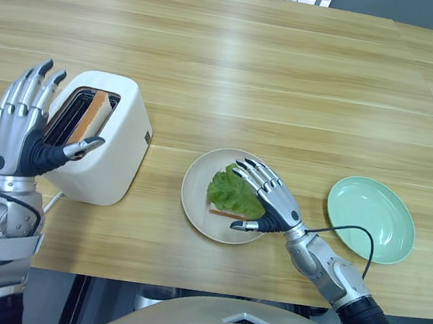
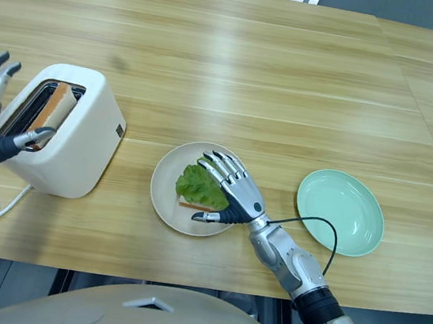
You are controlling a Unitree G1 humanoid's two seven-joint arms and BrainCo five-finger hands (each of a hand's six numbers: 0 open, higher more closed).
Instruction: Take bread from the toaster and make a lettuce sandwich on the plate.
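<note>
toaster (image 1: 108, 164): bread slice (image 1: 99, 113) inside | plate (image 1: 195, 201): lettuce (image 1: 233, 190) on bread base (image 1: 224, 212) | left hand (image 1: 21, 116), right hand (image 1: 272, 203): fingers spread, holding nothing

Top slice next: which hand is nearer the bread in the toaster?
Left. The left hand is beside the bread at the toaster; the right hand is over the lettuce.

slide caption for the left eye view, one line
Right robot hand open over lettuce on bread on the plate; left robot hand raised beside the toaster, one slice in its slot.
</note>
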